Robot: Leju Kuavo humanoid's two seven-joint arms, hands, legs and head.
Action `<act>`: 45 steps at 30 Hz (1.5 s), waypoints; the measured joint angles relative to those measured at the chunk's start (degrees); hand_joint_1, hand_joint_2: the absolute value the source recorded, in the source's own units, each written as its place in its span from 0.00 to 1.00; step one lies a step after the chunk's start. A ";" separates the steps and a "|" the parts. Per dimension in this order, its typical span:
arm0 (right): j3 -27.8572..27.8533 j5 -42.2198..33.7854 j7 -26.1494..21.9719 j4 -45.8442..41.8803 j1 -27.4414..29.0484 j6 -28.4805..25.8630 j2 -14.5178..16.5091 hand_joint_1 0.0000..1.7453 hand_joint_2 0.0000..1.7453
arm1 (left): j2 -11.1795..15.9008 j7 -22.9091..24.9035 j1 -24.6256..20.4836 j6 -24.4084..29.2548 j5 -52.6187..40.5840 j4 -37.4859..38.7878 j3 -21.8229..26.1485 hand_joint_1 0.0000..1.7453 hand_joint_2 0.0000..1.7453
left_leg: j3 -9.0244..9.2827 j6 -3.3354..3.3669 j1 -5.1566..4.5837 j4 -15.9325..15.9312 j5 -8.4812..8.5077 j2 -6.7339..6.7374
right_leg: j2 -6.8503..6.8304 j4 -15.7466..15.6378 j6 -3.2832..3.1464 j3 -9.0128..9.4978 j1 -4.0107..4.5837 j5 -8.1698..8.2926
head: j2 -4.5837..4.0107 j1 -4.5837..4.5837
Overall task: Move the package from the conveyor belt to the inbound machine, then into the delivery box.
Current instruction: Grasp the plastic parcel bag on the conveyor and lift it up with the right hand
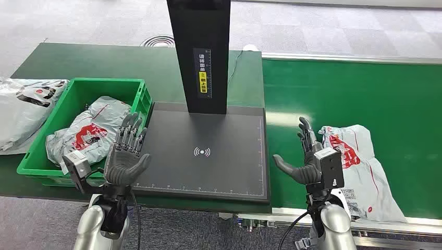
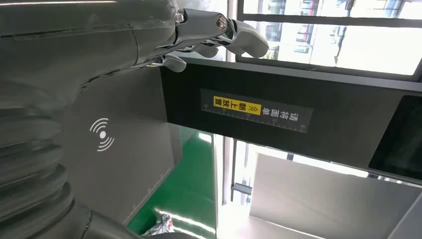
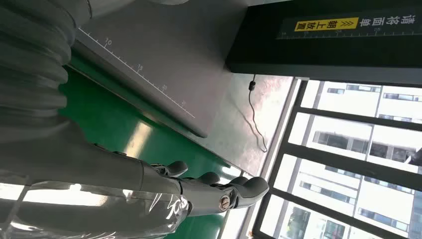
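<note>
Nearest: right hand [image 1: 305, 156] raised over the near edge of the conveyor belt [image 1: 396, 94], fingers spread wide, thumb out to the left, holding nothing. Left hand [image 1: 126, 153] likewise wide and empty, hovering at the near-left corner of the inbound machine [image 1: 208, 177], just right of the delivery box [image 1: 31, 161].

Just right of the right hand, close beside it: the package [image 1: 359, 166], a grey poly mailer with red print, lying flat and crumpled on the belt. Not yet gripped.

Step in hand, judged: pick-up from the belt. Best done by swinging the right hand rightward over the bag, coming down on the bulkier middle rather than the slack edge, and closing firmly, since thin film looks likely to slip or bunch. Then a lift high enough to clear the raised edge of the machine's dark platform before laying it near the wireless mark [image 1: 202, 152].

Farther left: delivery box already holding another mailer [image 1: 86, 133]; one more bag [image 1: 23, 104] outside on the green table.

Beyond: black scanner column [image 1: 200, 52] with yellow label, grey carpeted floor, a round floor fitting [image 1: 158, 40]. Large windows in the wrist views.
</note>
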 joint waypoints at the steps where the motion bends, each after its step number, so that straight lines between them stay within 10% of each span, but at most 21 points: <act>1: 0.00 0.00 0.00 0.00 0.00 0.00 0.00 0.00 1.00 | 0.00 0.00 0.00 0.00 0.00 0.00 0.00 0.00 1.00 | 0.00 0.00 0.00 0.00 0.00 0.00 | 0.00 0.00 0.00 0.00 0.00 0.00 | 0.00 0.00; 11: -0.58 8.57 2.78 0.32 -1.40 -6.82 -1.19 0.00 1.00 | 0.04 -0.04 -0.25 0.00 -0.03 0.31 -0.03 0.00 1.00 | 0.00 0.00 0.00 0.00 0.00 0.00 | 0.00 0.00 0.00 0.00 -0.01 0.01 | 0.00 -0.01; 18: -5.76 29.49 12.36 11.64 -11.18 -16.84 -9.89 0.00 1.00 | 0.14 0.87 -0.27 -0.49 -0.13 0.31 -0.04 0.00 1.00 | -0.02 0.12 -0.03 0.06 0.07 -0.03 | -0.03 -0.02 0.19 0.03 -0.16 0.13 | 0.00 0.01; 26: -9.25 33.68 13.25 29.97 -19.73 -17.75 -16.70 0.00 1.00 | 1.05 0.62 -0.12 0.28 0.90 0.31 -0.05 0.00 1.00 | -0.05 0.12 -0.04 0.09 0.07 -0.04 | -0.04 -0.02 0.20 0.02 -0.11 0.13 | 0.00 -0.01; 45: -7.72 37.08 19.62 40.95 -22.12 -12.20 -17.82 0.00 1.00 | 2.22 0.00 0.18 0.75 1.32 0.31 -0.67 0.00 1.00 | -0.08 0.11 -0.02 0.06 0.07 -0.05 | -0.05 -0.02 0.17 -0.02 -0.08 0.11 | 0.00 0.00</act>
